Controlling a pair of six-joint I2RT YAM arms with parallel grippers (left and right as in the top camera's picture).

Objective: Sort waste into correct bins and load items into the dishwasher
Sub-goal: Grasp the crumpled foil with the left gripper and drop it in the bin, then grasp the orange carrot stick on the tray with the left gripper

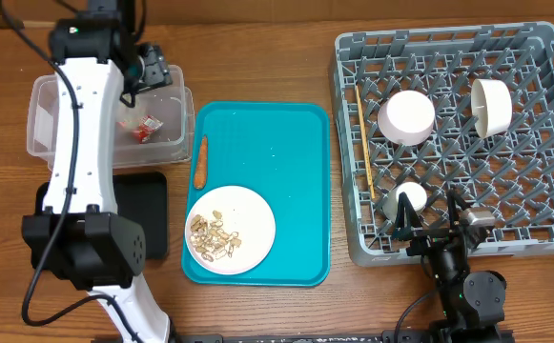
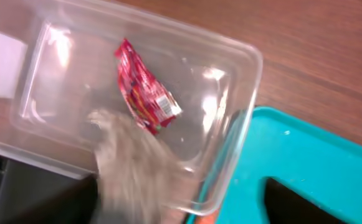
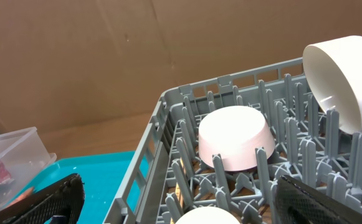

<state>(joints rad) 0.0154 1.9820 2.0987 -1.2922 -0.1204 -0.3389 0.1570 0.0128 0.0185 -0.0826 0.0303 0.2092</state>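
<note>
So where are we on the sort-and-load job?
Done: red wrapper in the clear tub; two bowls, cup and chopsticks in the dish rack. In hand: nothing, left gripper open over the tub, right gripper open by the cup. Left: carrot stick and plate of food scraps on the teal tray.

I see a red crinkled snack wrapper (image 2: 144, 90) (white barcode patch) inside the clear plastic rectangular tub (image 2: 62, 87). Beige food scraps (image 1: 215, 238) speckle the white round plate (image 1: 256, 214) on the teal rectangular serving tray (image 1: 286, 143). Thin orange carrot-like stick (image 1: 200, 162). Grey plastic lattice dish rack (image 1: 543, 152), two white round bowls (image 1: 407, 117) (image 1: 492, 103).
</note>
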